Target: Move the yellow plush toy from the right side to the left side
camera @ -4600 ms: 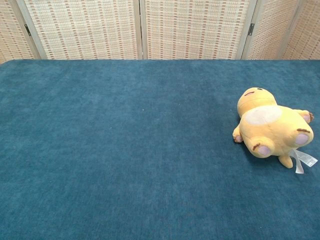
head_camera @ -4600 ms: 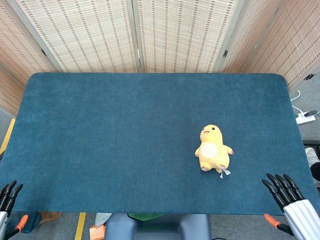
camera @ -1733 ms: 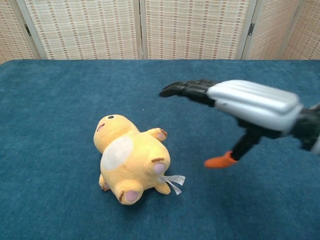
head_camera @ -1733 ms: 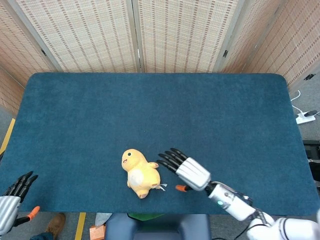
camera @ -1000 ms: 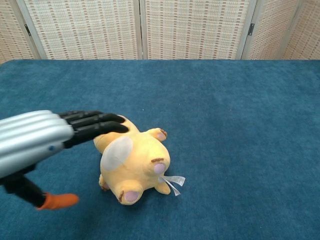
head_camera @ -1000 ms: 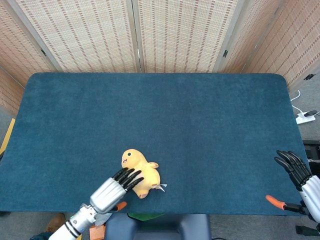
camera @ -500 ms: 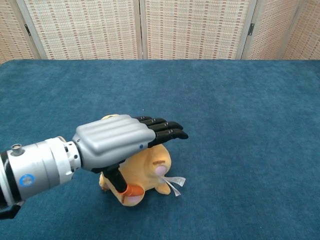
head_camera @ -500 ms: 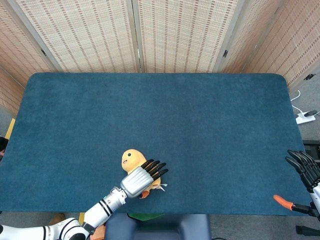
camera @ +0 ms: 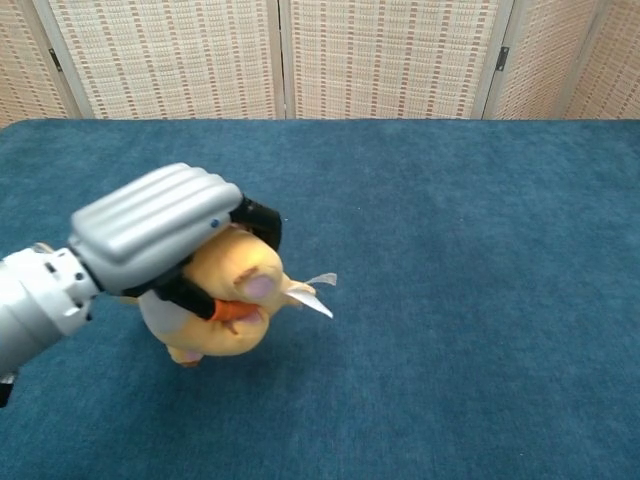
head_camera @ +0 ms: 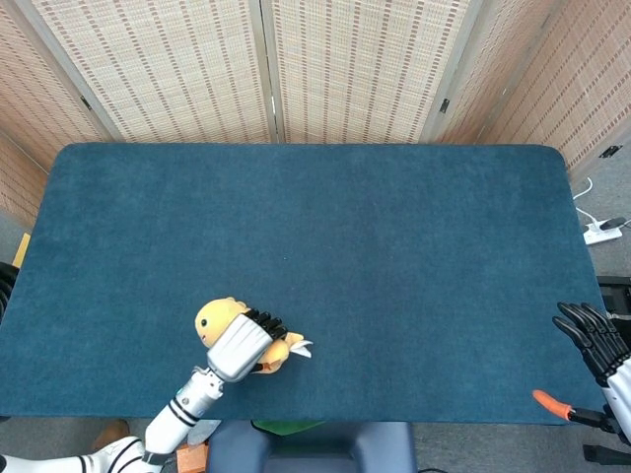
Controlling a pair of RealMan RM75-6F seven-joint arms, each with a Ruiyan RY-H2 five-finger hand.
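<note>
The yellow plush toy [head_camera: 215, 319] [camera: 232, 296] is near the table's front edge, left of the middle. My left hand [head_camera: 242, 345] [camera: 160, 225] lies over its body with fingers curled around it and grips it; its orange thumb tip presses the toy's underside in the chest view. A white tag [camera: 312, 291] sticks out to the right of the toy. My right hand [head_camera: 594, 345] sits off the table's front right corner, holding nothing, its fingers spread apart. The chest view does not show the right hand.
The blue felt table [head_camera: 315, 227] spreads wide behind the toy and to its right. Woven folding screens [head_camera: 266, 69] stand behind its far edge. A white power strip [head_camera: 601, 232] lies on the floor at the right.
My left hand has closed its fingers on the toy and carried it to the left. The toy has turned, its tag now pointing right. The right hand has risen a little and turned.
</note>
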